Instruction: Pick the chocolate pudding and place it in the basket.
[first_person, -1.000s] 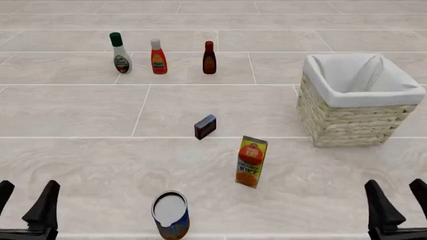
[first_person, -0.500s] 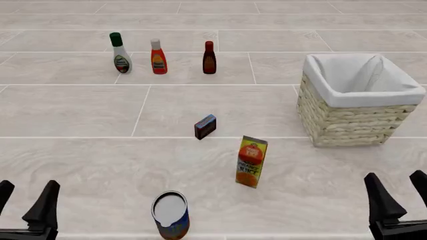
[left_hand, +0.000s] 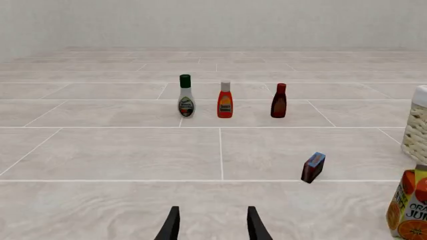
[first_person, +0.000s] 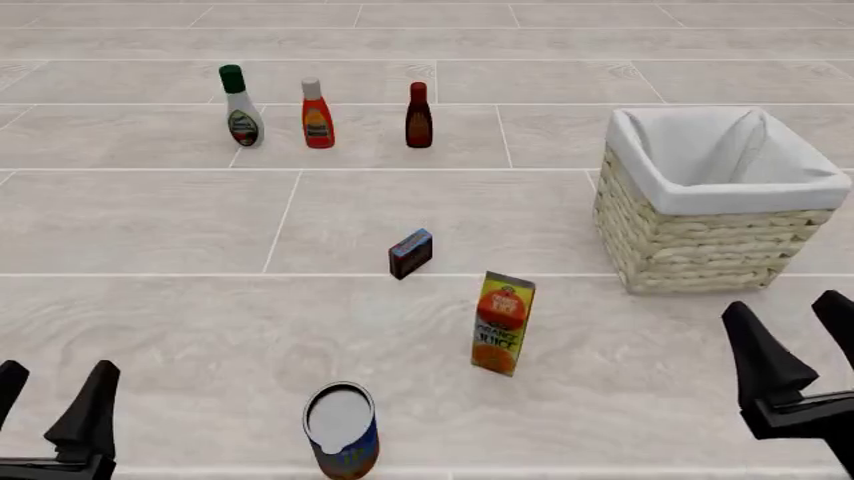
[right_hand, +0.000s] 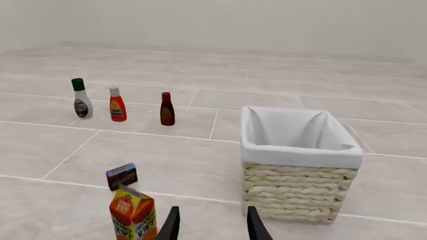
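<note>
The chocolate pudding (first_person: 411, 253) is a small maroon carton with a blue side, standing alone mid-table; it also shows in the wrist views as the pudding (left_hand: 313, 167) and the pudding (right_hand: 121, 176). The basket (first_person: 721, 200), woven straw with a white liner, stands at the right, seen too as the basket (right_hand: 299, 165). My left gripper (first_person: 51, 402) is open at the near left corner. My right gripper (first_person: 790, 345) is open at the near right, in front of the basket. Both hold nothing.
A juice carton (first_person: 503, 324) stands just in front of and right of the pudding. A can (first_person: 342, 430) sits at the near edge. Three bottles line the far side: white (first_person: 242, 107), red (first_person: 316, 114), dark brown (first_person: 419, 116).
My right gripper has risen and moved slightly forward toward the basket. The left gripper and all objects have stayed put.
</note>
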